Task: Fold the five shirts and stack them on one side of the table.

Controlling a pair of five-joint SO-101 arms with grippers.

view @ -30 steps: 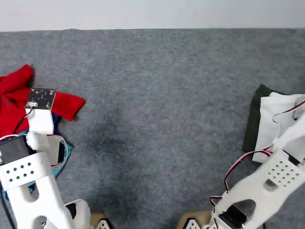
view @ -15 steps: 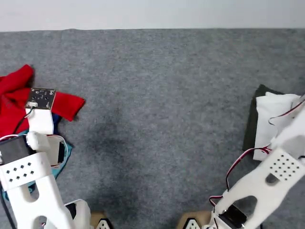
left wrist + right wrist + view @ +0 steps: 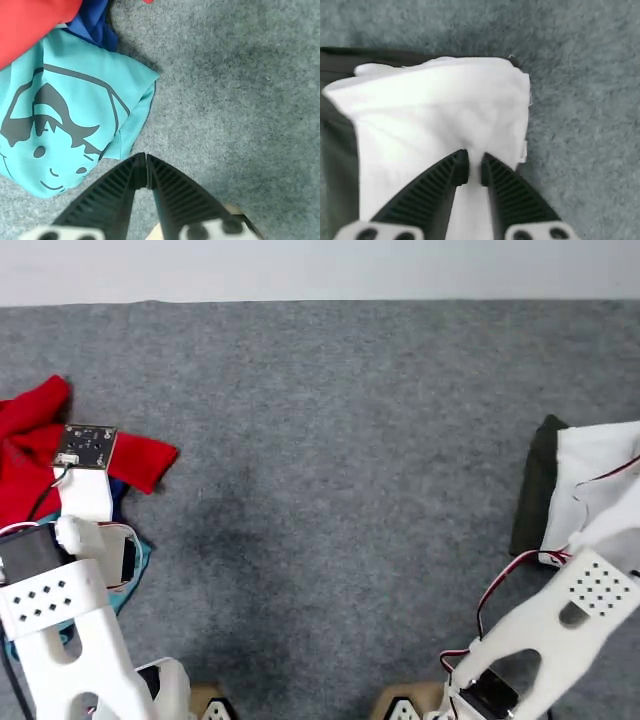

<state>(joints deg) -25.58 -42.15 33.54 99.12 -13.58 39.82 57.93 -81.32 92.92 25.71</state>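
Observation:
A white shirt (image 3: 598,475) lies folded on a dark shirt (image 3: 534,496) at the table's right edge. My right gripper (image 3: 474,167) is shut on the white shirt (image 3: 445,107), pinching a fold of it, with the dark shirt (image 3: 335,150) showing beneath. On the left a red shirt (image 3: 30,450), a blue shirt (image 3: 119,496) and a teal printed shirt (image 3: 137,562) lie in a loose heap. My left gripper (image 3: 146,162) is shut on nothing, hovering over grey mat just beside the teal shirt (image 3: 65,115), which lies under the red shirt (image 3: 30,20) and the blue shirt (image 3: 95,22).
Grey felt mat (image 3: 340,470) covers the table, open between the two heaps. Its far edge (image 3: 320,302) meets a pale wall. Both arm bases stand at the near edge, the left arm (image 3: 60,610) over the heap and the right arm (image 3: 560,630) by the stack.
The right arm has shifted to the right, drawing the white shirt that way over the dark shirt. The left arm has kept still.

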